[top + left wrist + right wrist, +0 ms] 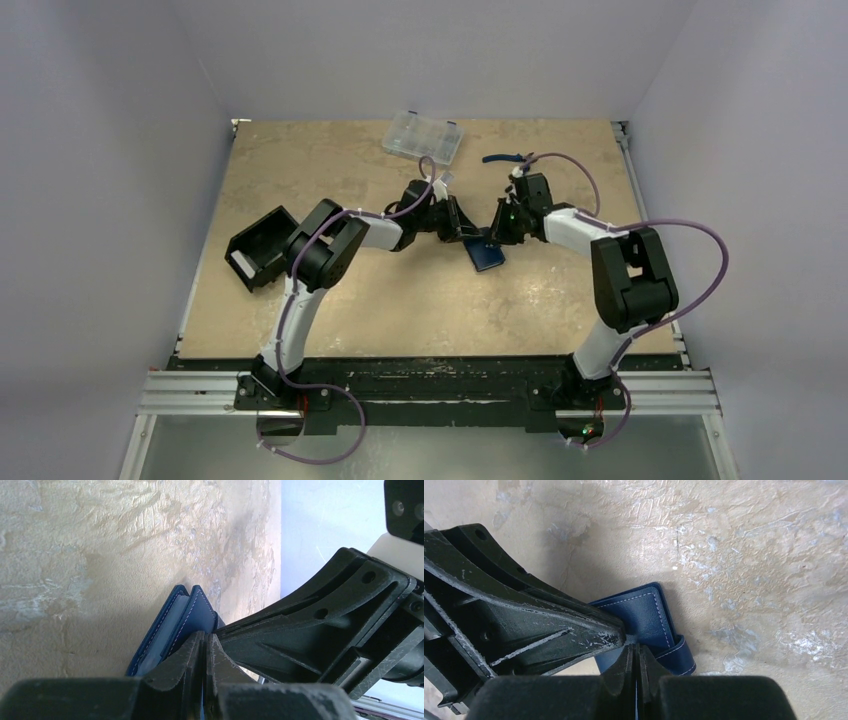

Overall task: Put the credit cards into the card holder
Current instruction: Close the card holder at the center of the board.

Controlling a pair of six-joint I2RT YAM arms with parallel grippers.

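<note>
1. Navy leather card holder (644,612) lies on the tan bench (774,555), near its middle, right where the tips of the two arms meet.
2. Its two stitched leaves stand slightly apart in the left wrist view, and a pale grey strip (167,635) shows between them (perhaps a card, but I cannot tell for certain).
3. The snap tab (679,655) curls out from the card holder's edge on the side nearest the right wrist camera.
4. The left gripper (205,639) has its jaws pressed together, tips down at the card holder's edge and touching it. Whether a leaf is pinched between them I cannot tell.
5. The right gripper (634,649) is likewise closed tight, its tips against the opposite edge of the card holder, beside the tab. Whether it has caught anything is hidden.
6. The two grippers come in from opposite sides and nearly touch each other above the card holder.
7. A clear plastic case (422,137) sits at the far edge of the bench, well apart from the card holder.
8. A black box (258,250) sits at the left side, beside the left arm's elbow.
</note>
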